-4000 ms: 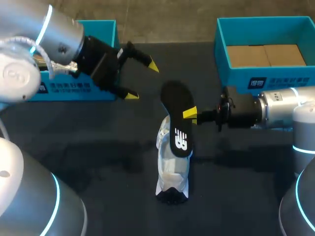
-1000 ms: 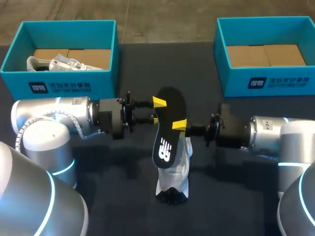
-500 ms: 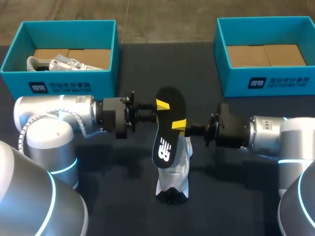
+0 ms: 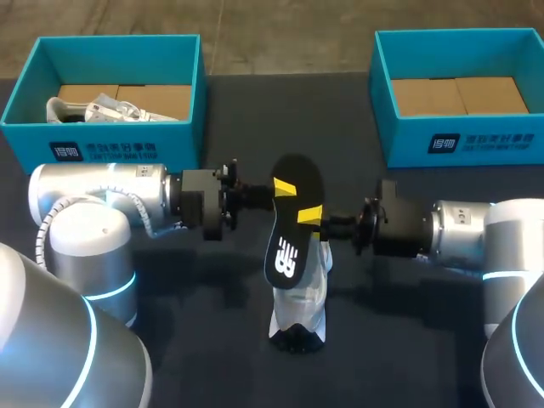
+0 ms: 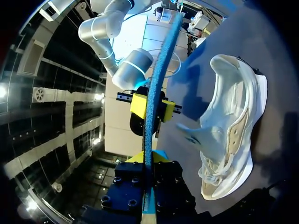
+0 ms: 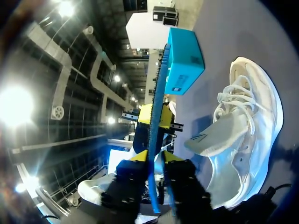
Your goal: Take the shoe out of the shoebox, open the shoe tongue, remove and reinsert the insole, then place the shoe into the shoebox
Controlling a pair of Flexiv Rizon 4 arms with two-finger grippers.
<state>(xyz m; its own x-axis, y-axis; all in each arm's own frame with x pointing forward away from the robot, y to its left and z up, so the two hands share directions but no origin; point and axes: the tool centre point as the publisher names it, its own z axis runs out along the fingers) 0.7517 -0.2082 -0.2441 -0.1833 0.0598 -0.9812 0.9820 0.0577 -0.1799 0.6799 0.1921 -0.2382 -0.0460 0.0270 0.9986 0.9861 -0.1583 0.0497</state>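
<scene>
A black insole (image 4: 285, 255) with a blue underside is held flat above the white shoe (image 4: 299, 306), which lies mid-table. My left gripper (image 4: 283, 189) comes in from the left and is shut on the insole's left edge. In the left wrist view its yellow tips (image 5: 148, 158) press the thin insole (image 5: 161, 60) from both sides. My right gripper (image 4: 311, 215) is at the opposite edge. In the right wrist view it (image 6: 154, 158) stands open around the insole (image 6: 159, 93), with a gap beside one finger. The shoe (image 6: 247, 121) lies below, tongue up.
A teal shoebox (image 4: 102, 149) at the back left holds another white shoe (image 4: 110, 109). A second teal shoebox (image 4: 463, 140) at the back right shows only its cardboard floor. Dark table lies all round the shoe.
My left gripper has slid right onto the insole's edge and closed on it. My right gripper's fingers have parted. The insole and shoe have stayed in place.
</scene>
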